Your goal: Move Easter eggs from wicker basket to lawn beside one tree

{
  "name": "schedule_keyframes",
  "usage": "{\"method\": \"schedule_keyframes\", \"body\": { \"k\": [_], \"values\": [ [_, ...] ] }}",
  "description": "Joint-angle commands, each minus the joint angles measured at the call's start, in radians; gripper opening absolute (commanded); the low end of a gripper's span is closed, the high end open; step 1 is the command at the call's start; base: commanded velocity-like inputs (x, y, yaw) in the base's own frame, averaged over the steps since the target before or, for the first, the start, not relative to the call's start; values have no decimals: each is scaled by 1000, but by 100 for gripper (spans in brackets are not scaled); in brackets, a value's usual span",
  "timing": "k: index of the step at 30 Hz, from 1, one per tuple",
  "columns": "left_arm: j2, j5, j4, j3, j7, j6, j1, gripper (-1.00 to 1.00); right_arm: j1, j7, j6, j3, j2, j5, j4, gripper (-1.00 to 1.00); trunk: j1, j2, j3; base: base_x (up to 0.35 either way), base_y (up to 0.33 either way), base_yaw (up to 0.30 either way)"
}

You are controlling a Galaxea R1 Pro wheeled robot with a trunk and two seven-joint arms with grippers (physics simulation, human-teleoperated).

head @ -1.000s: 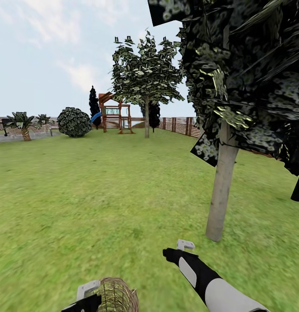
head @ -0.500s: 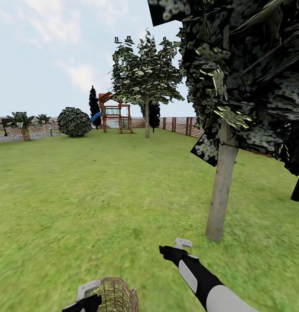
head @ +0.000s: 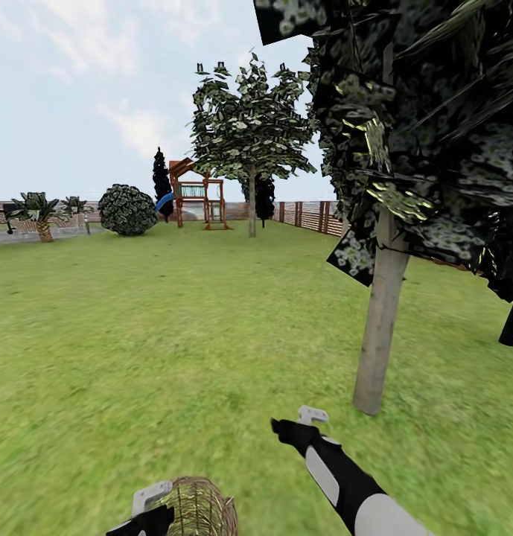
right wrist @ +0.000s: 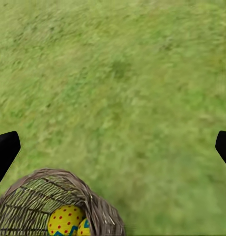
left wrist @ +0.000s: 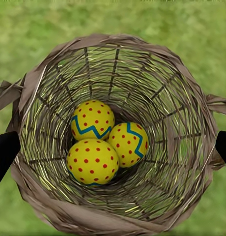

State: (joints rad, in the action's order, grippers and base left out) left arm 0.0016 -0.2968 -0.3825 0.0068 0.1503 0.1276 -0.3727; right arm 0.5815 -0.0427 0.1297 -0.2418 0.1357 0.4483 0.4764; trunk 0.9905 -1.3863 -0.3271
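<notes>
Inside, three eggs (left wrist: 104, 139) in basket (left wrist: 191, 98), left end effector (left wrist: 113, 147) open above basket, right (right wrist: 113, 147) open.

A pale, lightly clouded sky (head: 77, 82) is seen above mottled green grass. A brown slatted fence (head: 308, 214) is shown at the far edge, with a wooden playset (head: 196, 195), a rounded bush (head: 127, 210) and small palms (head: 36, 212) set before it.
</notes>
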Motion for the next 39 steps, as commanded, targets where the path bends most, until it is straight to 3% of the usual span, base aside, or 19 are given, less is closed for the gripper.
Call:
{"method": "schedule_keyframes", "body": {
  "k": [1,7,14,18,24,32,39],
  "values": [
    [0,-5,-3,0,3,6,0,100,-10,-4,5,-5,-1,7,21,100,0,-1,-1,0,0,0],
    [0,-5,-4,0,3,3,0,100,-120,-3,34,-4,-5,8,247,100,15,-29,-14,0,0,0],
    [0,-5,-7,-1,3,3,0,100,-290,-5,185,-4,-21,4,638,100,42,-78,-36,0,0,0],
    [-1,-4,-9,-2,3,3,0,100,-337,-5,216,-5,-41,5,746,100,58,-106,-48,0,0,0],
    [-6,-2,-15,-1,3,8,-3,100,-357,-5,236,-5,-51,5,798,100,81,-148,-67,0,0,0],
    [-17,3,-2,-1,5,27,-72,100,-362,-5,241,-4,-54,5,809,100,111,-204,-92,0,0,0],
    [-14,0,0,-2,5,13,-83,100,-362,-5,241,-4,-56,6,810,100,138,-253,-114,0,0,0]
  ]
}}
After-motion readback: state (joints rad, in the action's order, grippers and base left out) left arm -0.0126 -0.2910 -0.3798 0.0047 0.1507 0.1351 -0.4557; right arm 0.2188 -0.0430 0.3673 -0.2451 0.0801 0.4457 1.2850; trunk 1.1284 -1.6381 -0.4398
